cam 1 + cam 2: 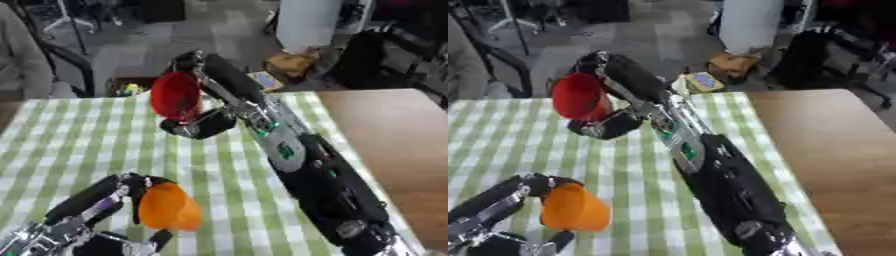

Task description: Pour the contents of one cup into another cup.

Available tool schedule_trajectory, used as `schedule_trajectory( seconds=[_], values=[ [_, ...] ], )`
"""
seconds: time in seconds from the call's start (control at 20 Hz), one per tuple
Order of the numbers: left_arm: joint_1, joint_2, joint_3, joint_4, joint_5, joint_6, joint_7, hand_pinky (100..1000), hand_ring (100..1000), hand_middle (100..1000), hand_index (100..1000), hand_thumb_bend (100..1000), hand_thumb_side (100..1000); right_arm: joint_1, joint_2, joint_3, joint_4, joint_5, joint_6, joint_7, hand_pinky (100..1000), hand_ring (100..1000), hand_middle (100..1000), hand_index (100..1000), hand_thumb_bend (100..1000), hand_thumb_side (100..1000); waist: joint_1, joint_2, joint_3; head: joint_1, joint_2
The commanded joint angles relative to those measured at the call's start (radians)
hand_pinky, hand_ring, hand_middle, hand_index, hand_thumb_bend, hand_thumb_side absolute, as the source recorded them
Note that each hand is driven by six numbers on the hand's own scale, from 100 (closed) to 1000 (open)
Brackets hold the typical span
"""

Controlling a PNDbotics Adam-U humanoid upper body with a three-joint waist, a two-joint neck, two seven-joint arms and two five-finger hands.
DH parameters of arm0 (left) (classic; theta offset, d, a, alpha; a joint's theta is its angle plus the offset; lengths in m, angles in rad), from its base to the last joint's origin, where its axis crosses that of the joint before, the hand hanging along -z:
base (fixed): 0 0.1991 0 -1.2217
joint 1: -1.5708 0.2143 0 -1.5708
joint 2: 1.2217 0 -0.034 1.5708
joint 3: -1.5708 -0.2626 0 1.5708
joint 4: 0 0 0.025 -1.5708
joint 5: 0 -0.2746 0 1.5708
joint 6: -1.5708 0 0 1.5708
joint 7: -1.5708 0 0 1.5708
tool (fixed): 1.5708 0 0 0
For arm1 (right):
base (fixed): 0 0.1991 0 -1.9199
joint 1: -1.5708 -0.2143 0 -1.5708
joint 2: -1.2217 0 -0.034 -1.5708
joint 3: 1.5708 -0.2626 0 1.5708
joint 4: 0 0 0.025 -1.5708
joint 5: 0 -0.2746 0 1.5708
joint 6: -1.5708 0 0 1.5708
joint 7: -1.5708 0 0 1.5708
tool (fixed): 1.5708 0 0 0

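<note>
Here the right hand (206,120) is curled round the red cup (176,96), held high over the checked tablecloth (52,130) and tipped on its side, mouth facing left, while the left hand (131,187) grips the orange cup (168,206) nearer and lower, well apart

no text, label, brand, number or sign can be read anywhere in either view. the small green marks on the right arm (282,148) are too blurred to make out as letters or symbols, and the bluish patch on the box on the floor (703,80) beyond the surface shows no legible writing.
</note>
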Motion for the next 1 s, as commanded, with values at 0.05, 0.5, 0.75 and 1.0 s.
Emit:
schedule_trajectory(
  seconds=[0.05, 0.5, 0.75, 1.0],
  values=[
    [-0.022, 0.008, 0.005, -0.007, -0.006, 0.003, -0.019, 471, 370, 401, 837, 100, 284, -0.02, -0.003, 0.004, -0.034, 0.038, -0.017, -0.008, 387, 285, 390, 667, 100, 100, 0.003, -0.019, -0.001, 0.003, -0.007],
    [-0.021, 0.008, 0.012, 0.01, -0.019, 0.009, -0.036, 469, 368, 399, 836, 100, 280, -0.026, -0.014, 0.014, -0.059, 0.145, -0.051, -0.041, 400, 303, 408, 678, 100, 100, 0.005, -0.02, -0.005, 0.001, -0.011],
    [-0.016, 0.01, 0.015, 0.019, -0.017, 0.01, -0.034, 469, 368, 399, 837, 100, 279, -0.031, -0.023, 0.025, -0.076, 0.212, -0.075, -0.065, 410, 319, 425, 688, 100, 100, 0.004, -0.02, -0.005, 0.002, -0.01],
    [-0.012, 0.012, 0.019, 0.025, -0.013, 0.013, -0.032, 468, 366, 397, 838, 100, 279, -0.033, -0.03, 0.038, -0.101, 0.297, -0.103, -0.093, 420, 277, 443, 697, 100, 100, 0.004, -0.021, -0.005, 0.002, -0.01]
  ],
)
